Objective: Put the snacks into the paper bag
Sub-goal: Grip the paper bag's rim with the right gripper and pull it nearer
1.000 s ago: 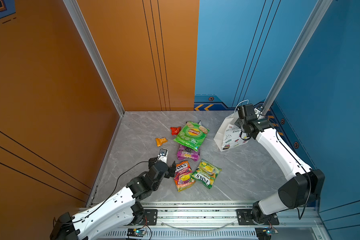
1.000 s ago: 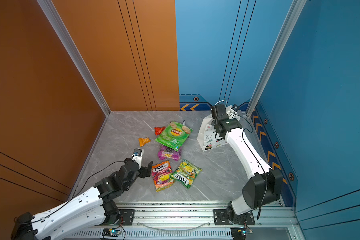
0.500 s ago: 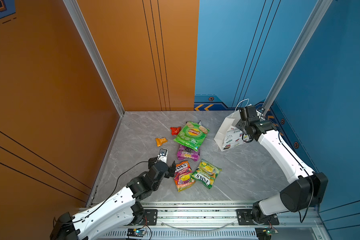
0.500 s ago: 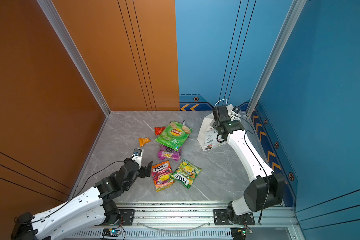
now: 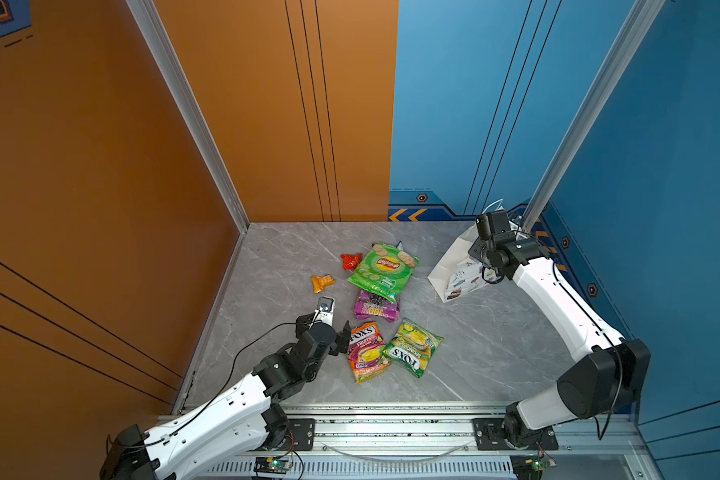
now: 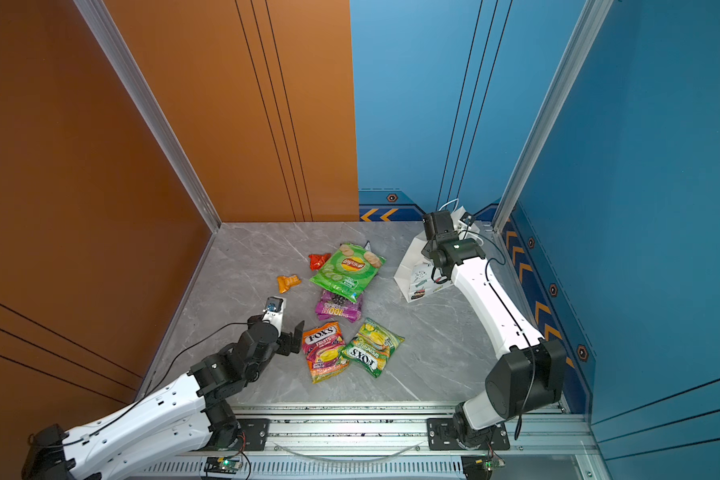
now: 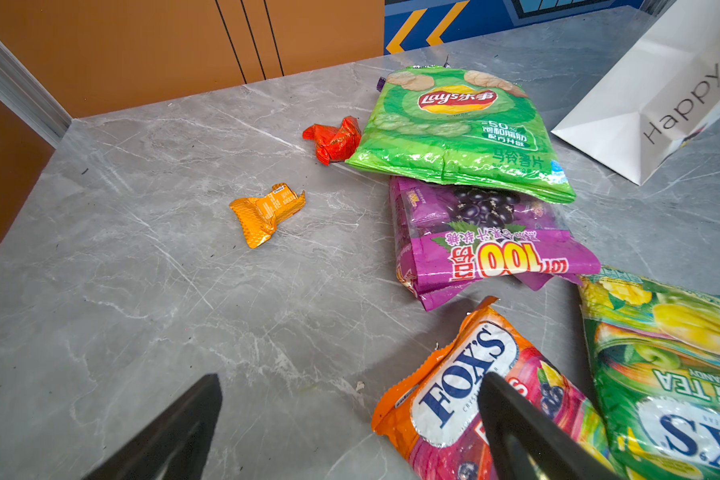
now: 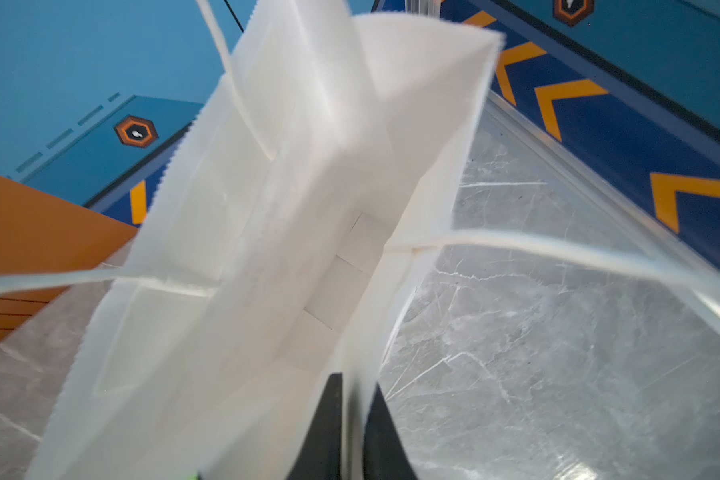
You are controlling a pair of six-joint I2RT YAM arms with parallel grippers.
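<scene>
Right jaws: pinched shut on the rim of the paper bag point(image 8: 292, 208), at its open mouth.
Paper bag: stands by the far right corner of the desk point(image 5: 495, 332).
Left jaws: spread wide, low over the desk, one finger point(image 7: 524, 419) above the orange FOX'S bag point(image 5: 364, 349).
Snacks: all lying mid-desk. The Lay's bag point(image 5: 385, 268) overlaps the purple packet point(image 5: 377, 309). The green FOX'S bag point(image 5: 412, 347) is beside the orange one. The red packet point(image 5: 351, 261) and orange packet point(image 5: 322, 282) are leftward.

scattered snacks point(image 5: 385, 270), paper bag point(image 5: 449, 270) — back right
</scene>
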